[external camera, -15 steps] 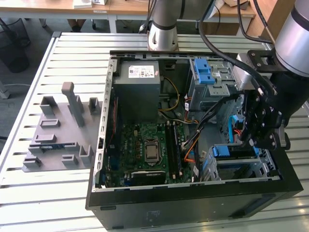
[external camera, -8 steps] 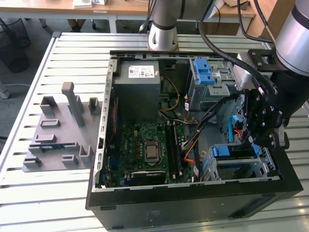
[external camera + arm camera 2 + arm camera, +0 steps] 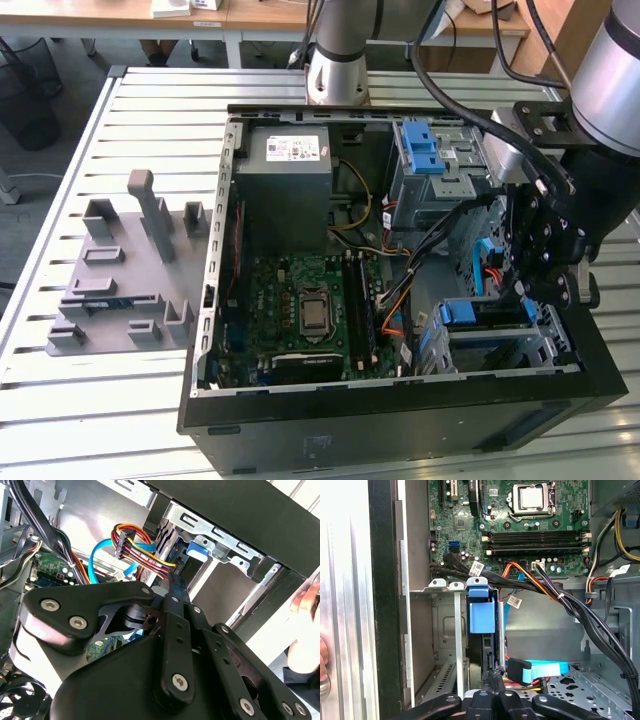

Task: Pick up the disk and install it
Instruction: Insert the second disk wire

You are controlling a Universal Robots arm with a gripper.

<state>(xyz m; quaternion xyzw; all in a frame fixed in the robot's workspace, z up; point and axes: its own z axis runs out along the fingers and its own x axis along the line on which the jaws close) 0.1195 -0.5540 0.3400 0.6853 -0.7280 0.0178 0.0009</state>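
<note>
The disk [image 3: 482, 645] stands on edge in the metal drive cage [image 3: 437, 630] at the case's front corner, with its blue carrier tab [image 3: 482, 616] at the cage mouth. In the exterior view its blue carrier [image 3: 478, 312] sits in the cage at that view's lower right. My gripper [image 3: 492, 677] is down inside the case. Its black fingers are together, with their tips against the disk's rear end beside the connectors. In the second wrist view the gripper [image 3: 173, 584] narrows to a point below the dark disk [image 3: 167, 535] and its blue tab [image 3: 197, 547].
A blue data cable [image 3: 542, 670] and coloured power wires [image 3: 142, 555] crowd the disk's rear end. Black cable bundles [image 3: 580, 615] cross the case. The motherboard [image 3: 300, 310], grey power supply [image 3: 285, 190] and upper blue bracket [image 3: 425, 150] fill the case. A grey fixture [image 3: 120, 270] lies outside. A person's hand [image 3: 305, 597] is near the case wall.
</note>
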